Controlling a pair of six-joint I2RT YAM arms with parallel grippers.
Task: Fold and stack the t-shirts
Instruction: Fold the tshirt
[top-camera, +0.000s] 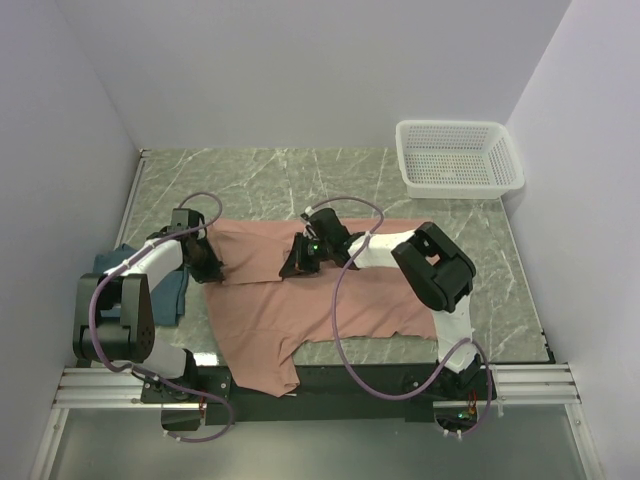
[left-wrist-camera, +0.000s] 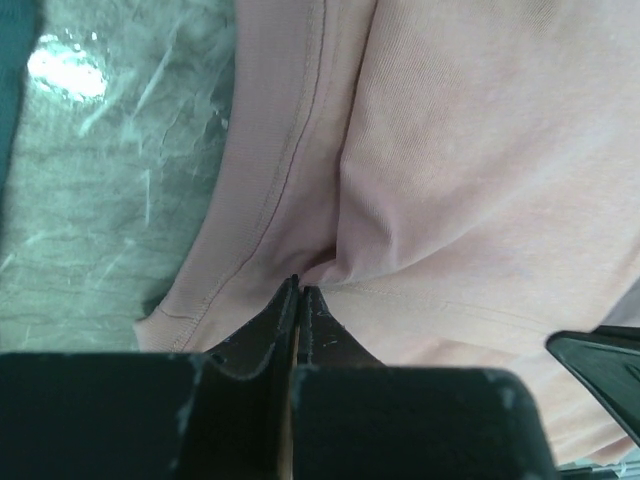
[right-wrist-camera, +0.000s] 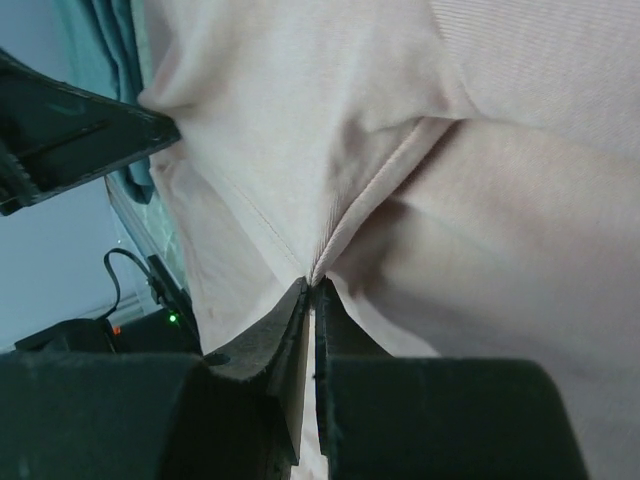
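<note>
So the pink shirt (top-camera: 330, 300) is lying spread out in the middle of the table (top-camera: 300, 170). Its near end is hanging over the table's 6 o'clock edge, and there are a few soft wrinkles running across it. The teal shirt (top-camera: 172, 292) is sitting folded flat over at 9 o'clock, just beside the pink one and partly tucked under the left arm.

The left claw (top-camera: 205, 265) is pinching the pink shirt at its 9 o'clock edge. In the left wrist view, the fingers (left-wrist-camera: 270, 325) are pressing together with the hemmed cloth (left-wrist-camera: 450, 150) puckering right at the tips. A sliver of teal (left-wrist-camera: 15, 60) is showing in the far corner there.

The right claw (top-camera: 297, 262) is gripping the same shirt around 9 o'clock from its centre, well in from the far edge. In its own camera, the fingers (right-wrist-camera: 275, 335) are squeezing together on a raised fold of pink fabric (right-wrist-camera: 500, 250), and the seam is running straight into the tips. Some teal (right-wrist-camera: 110, 40) is peeking in beyond that.

The two claws are sitting near each other, both low on the cloth. A white mesh basket (top-camera: 455, 124) is sitting at 1 o'clock, well apart from both shirts.
</note>
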